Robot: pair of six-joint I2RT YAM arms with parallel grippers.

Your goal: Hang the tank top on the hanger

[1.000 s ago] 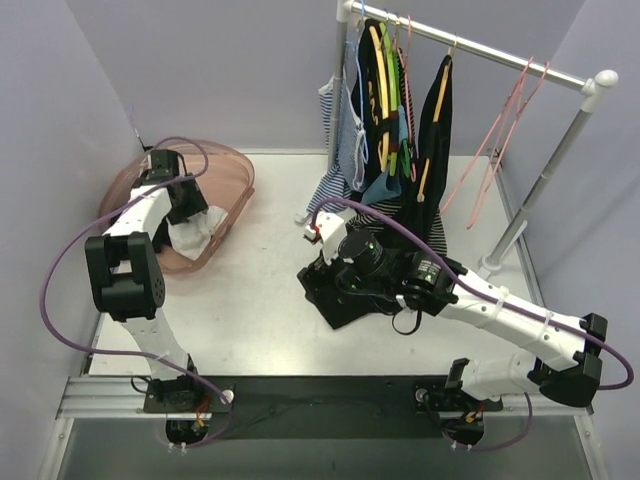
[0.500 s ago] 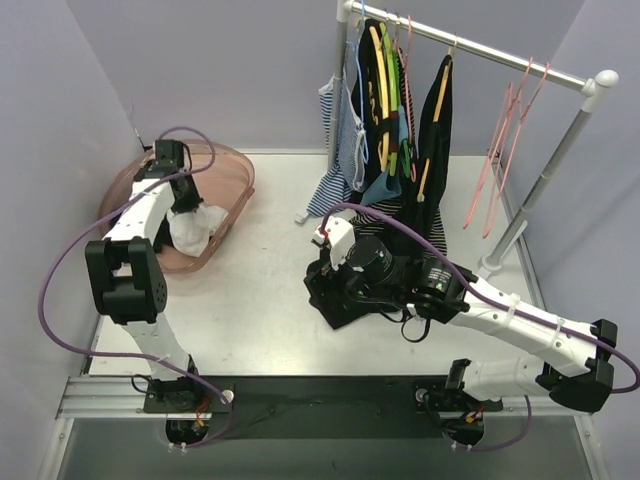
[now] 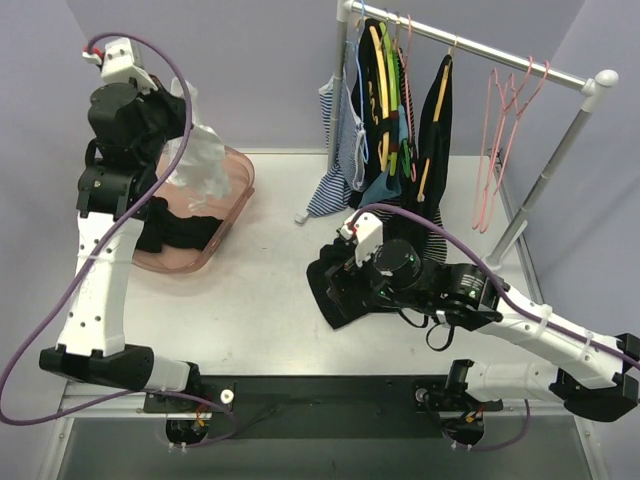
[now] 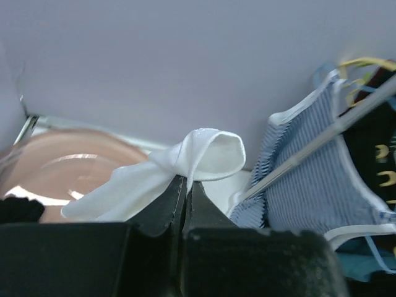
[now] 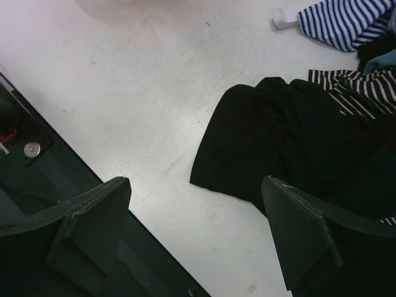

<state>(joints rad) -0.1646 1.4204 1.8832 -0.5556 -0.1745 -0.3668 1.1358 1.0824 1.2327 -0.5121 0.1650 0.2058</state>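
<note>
Left gripper [image 4: 185, 180] is clamped on the tank top [image 4: 201, 151], held high at 10 o'clock above the basket [image 3: 238, 180]. The cloth is blurred and partly hidden behind the fingers. Right gripper [image 5: 195, 185] stands apart over the black garment [image 5: 272, 142]. Hanger [image 3: 488, 150] hangs on the rail [image 3: 500, 58] at 2 o'clock.

I see bare table [image 3: 265, 270] between the basket [image 3: 238, 185] and the black garment [image 3: 332, 295], room to pass there. The rail's [image 3: 470, 45] left end is packed with hung clothes [image 3: 385, 130]; a gap opens just left of the pink hangers [image 3: 492, 140]. The rack post [image 3: 540, 185] blocks the far right.

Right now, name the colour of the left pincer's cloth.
White tank top, clearest in left wrist view.
</note>
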